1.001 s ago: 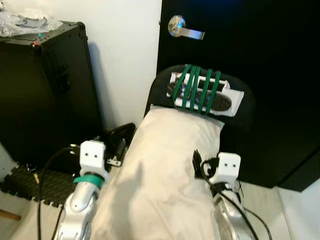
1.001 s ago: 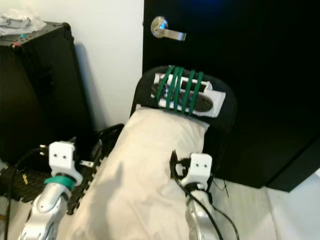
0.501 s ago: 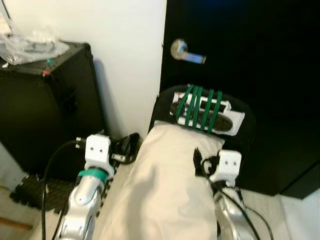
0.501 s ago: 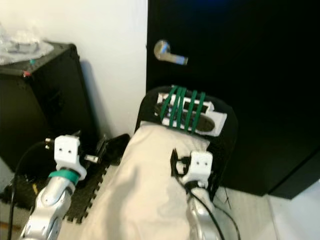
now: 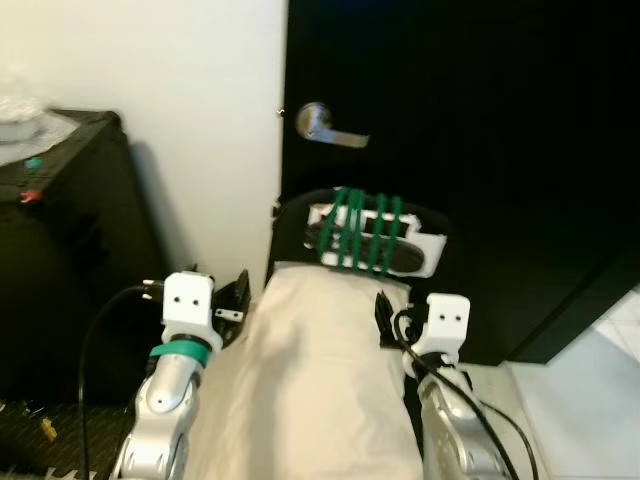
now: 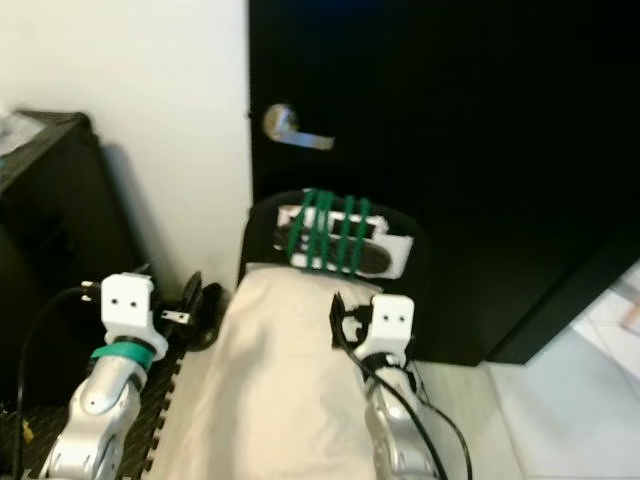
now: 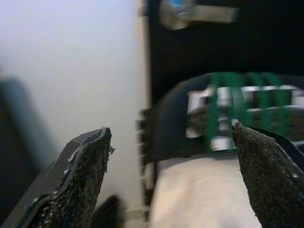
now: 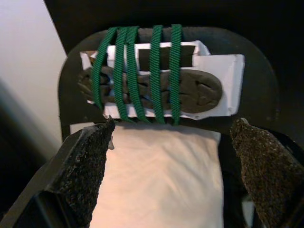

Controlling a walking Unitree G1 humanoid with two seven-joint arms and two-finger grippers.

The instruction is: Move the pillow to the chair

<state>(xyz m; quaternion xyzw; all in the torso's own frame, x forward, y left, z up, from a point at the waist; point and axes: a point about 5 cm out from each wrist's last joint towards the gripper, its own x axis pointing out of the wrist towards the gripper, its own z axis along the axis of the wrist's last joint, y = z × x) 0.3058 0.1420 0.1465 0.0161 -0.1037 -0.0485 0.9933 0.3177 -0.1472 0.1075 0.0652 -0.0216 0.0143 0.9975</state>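
A long cream pillow (image 5: 320, 380) lies lengthwise between my two arms, its far end against the black chair (image 5: 296, 214). The chair's backrest carries a white and dark pad bound with green straps (image 5: 365, 232). My left gripper (image 5: 235, 300) is beside the pillow's left edge, its fingers (image 7: 88, 166) spread wide and open. My right gripper (image 5: 385, 318) is at the pillow's right edge, also open, with the pillow (image 8: 161, 180) showing between its fingers (image 8: 88, 164). Neither pair of fingers closes on the fabric.
A black door (image 5: 480, 150) with a silver lever handle (image 5: 322, 124) stands right behind the chair. A tall black case (image 5: 60, 250) is against the white wall on the left, with a dark foam mat (image 5: 40, 430) at its foot. Pale floor (image 5: 590, 400) lies to the right.
The whole picture has shifted, so the camera has turned to the right and the black case has slid toward the left edge. The pillow stays between my arms against the chair.
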